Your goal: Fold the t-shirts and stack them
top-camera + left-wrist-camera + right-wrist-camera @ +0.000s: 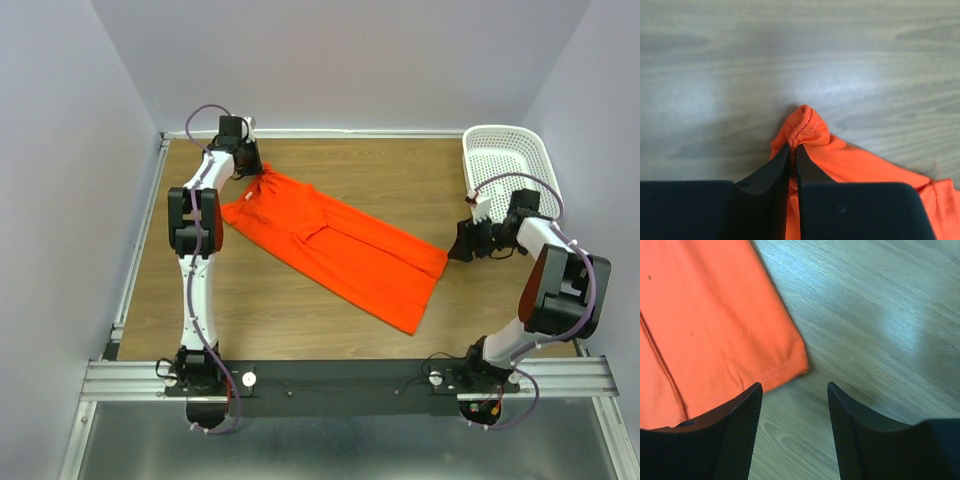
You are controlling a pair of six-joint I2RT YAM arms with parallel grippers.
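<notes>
T-shirt (pixel 850 162) edge hidden inside left end effector (pixel 793 148)

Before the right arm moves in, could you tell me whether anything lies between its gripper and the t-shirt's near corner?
Nothing visible does. The right gripper is open over bare table, with a hem corner of the t-shirt just ahead of one finger. The basket stands on the arm's far side, away from the t-shirt.
</notes>
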